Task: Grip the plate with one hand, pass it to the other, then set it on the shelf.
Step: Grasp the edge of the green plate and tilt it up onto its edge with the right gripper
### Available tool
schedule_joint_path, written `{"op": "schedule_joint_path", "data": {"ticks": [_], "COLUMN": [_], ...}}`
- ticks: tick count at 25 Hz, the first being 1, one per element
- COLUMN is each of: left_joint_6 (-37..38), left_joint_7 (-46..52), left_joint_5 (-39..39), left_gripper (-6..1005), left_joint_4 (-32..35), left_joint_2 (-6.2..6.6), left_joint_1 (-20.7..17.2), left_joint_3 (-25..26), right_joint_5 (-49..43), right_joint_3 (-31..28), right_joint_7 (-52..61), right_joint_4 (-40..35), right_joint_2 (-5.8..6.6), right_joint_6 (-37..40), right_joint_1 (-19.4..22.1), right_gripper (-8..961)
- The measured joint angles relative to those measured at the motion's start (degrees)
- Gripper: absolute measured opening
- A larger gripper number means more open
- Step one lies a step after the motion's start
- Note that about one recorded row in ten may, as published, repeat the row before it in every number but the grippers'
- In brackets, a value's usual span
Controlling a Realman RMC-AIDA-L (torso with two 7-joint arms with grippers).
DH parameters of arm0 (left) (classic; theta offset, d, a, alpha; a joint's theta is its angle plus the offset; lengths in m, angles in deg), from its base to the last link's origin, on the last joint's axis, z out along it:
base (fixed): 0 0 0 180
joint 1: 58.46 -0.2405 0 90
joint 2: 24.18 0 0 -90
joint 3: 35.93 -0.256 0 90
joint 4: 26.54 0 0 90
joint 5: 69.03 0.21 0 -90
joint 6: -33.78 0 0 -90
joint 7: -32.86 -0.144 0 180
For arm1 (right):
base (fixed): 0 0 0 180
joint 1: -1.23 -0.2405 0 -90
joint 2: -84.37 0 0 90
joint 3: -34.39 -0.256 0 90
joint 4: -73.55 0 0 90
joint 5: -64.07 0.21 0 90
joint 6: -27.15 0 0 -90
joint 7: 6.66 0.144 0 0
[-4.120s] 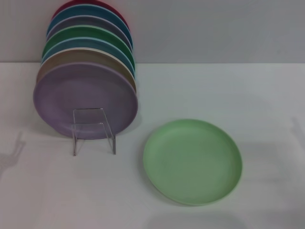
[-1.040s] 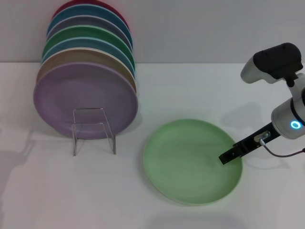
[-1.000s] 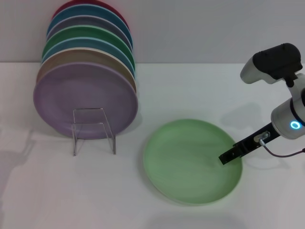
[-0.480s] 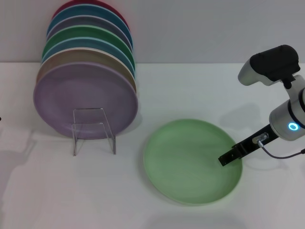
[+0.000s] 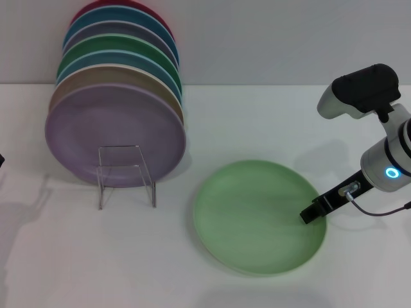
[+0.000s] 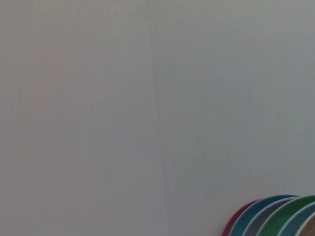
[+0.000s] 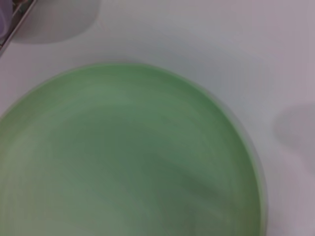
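Note:
The pale mint-green plate (image 5: 253, 218) lies flat on the white table, right of the rack; it fills the right wrist view (image 7: 128, 157). My right gripper (image 5: 312, 213), black and slim on the arm with the blue ring light (image 5: 391, 172), reaches in from the right with its tip at the plate's right rim. The metal wire shelf (image 5: 126, 174) stands at the left with several plates leaning in it. A dark sliver at the left edge (image 5: 2, 159) is my left arm.
Several coloured plates stand on edge in the rack, the lavender one (image 5: 112, 131) at the front and a darker green one (image 5: 119, 48) behind; their tops show in the left wrist view (image 6: 275, 219). A grey wall (image 5: 270, 38) runs along the back.
My right arm came into view from the right and reached the plate; in the last half second its tip drew back slightly right to the rim. A dark sliver appeared at the left edge.

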Motion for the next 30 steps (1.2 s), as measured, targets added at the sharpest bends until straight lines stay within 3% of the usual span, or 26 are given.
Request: {"op": "schedule_joint_path", "data": {"ticks": [4, 14, 25, 28, 30], "left_joint_6": [0.00, 0.00, -0.32, -0.25, -0.14], "left_joint_7": [0.00, 0.00, 0.00, 0.00, 0.00], "left_joint_5": [0.00, 0.00, 0.00, 0.00, 0.00], "left_gripper": [833, 831, 829, 828, 828], "left_joint_4": [0.00, 0.00, 0.00, -0.03, -0.26], "left_joint_2": [0.00, 0.09, 0.09, 0.09, 0.12], "left_joint_1": [0.00, 0.09, 0.50, 0.61, 0.61], "left_joint_3": [0.00, 0.02, -0.02, -0.06, -0.07], "right_joint_5": [-0.02, 0.00, 0.50, 0.54, 0.60], "right_joint_3": [0.05, 0.05, 0.56, 0.71, 0.76], "right_joint_7": [0.00, 0.75, 0.34, 0.21, 0.01], "right_joint_4": [-0.02, 0.35, -0.04, 0.49, 1.87], "right_joint_2": [0.00, -0.04, -0.44, -0.48, -0.52], "right_joint_6": [0.01, 0.01, 0.72, 0.83, 0.68], "right_joint_1": [-0.02, -0.03, -0.23, -0.12, 0.26], "right_gripper": [537, 508, 303, 133, 99]}}
